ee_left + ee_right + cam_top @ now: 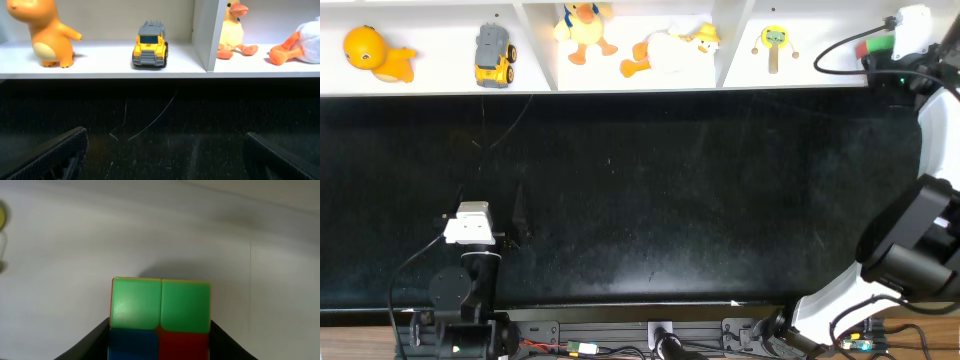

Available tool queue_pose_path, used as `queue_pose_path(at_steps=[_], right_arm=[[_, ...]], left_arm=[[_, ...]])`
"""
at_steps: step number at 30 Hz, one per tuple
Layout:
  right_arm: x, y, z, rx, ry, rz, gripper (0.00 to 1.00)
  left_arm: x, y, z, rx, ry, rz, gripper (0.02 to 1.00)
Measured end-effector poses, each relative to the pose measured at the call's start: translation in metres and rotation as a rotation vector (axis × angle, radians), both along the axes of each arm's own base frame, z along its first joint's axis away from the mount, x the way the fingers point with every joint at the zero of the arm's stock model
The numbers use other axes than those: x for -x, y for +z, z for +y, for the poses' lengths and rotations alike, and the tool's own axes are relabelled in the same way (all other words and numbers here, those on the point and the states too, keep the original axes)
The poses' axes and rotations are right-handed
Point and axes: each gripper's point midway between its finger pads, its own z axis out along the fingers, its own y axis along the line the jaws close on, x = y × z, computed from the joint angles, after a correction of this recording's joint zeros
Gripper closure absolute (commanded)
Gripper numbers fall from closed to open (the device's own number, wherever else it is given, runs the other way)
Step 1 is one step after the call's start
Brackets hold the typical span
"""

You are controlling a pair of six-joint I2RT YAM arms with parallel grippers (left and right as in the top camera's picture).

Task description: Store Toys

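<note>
A colour cube (pixel 160 305) with green, blue and red faces sits between the fingers of my right gripper (pixel 159 347), which is shut on it. In the top view that gripper (pixel 892 52) is at the far right end of the white shelf (pixel 620 82), with the cube (pixel 876 46) at its tip over the last compartment. An orange figure (pixel 375 52), a yellow truck (pixel 493 55), a yellow duck plush (pixel 585 28), a white duck plush (pixel 665 50) and a rattle (pixel 775 42) stand in the shelf's compartments. My left gripper (pixel 165 150) hovers low over the black mat, open and holding nothing, facing the truck (pixel 150 45).
The black mat (pixel 670 190) covers the table between the arms and the shelf. White dividers (pixel 205 35) separate the compartments. A black cable (pixel 840 50) loops beside the right gripper. A bare patch of white shelf floor (pixel 150 230) lies beyond the cube.
</note>
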Motion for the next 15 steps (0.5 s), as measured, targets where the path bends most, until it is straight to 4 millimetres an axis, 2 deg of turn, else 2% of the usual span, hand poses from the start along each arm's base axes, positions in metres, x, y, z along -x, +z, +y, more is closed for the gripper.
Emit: queue_pose_path(at_steps=[2,3,5,15], right_arm=[[-0.003,0.0,0.003,-0.001,0.004,-0.001,0.503],[-0.003,0.0,0.005,-0.003,0.006,-0.001,0.371],[-0.004,-0.001,0.008,-0.012,0.003,0.001,0.001],[-0.001,-0.007,0.011,-0.03,-0.011,0.029,0.005]], left_arm=[[0.0,0.0,0.0,0.0,0.0,0.0,0.023],[0.0,0.0,0.0,0.0,0.0,0.0,0.02],[0.0,0.0,0.0,0.0,0.0,0.0,0.02],[0.0,0.0,0.0,0.0,0.0,0.0,0.02]])
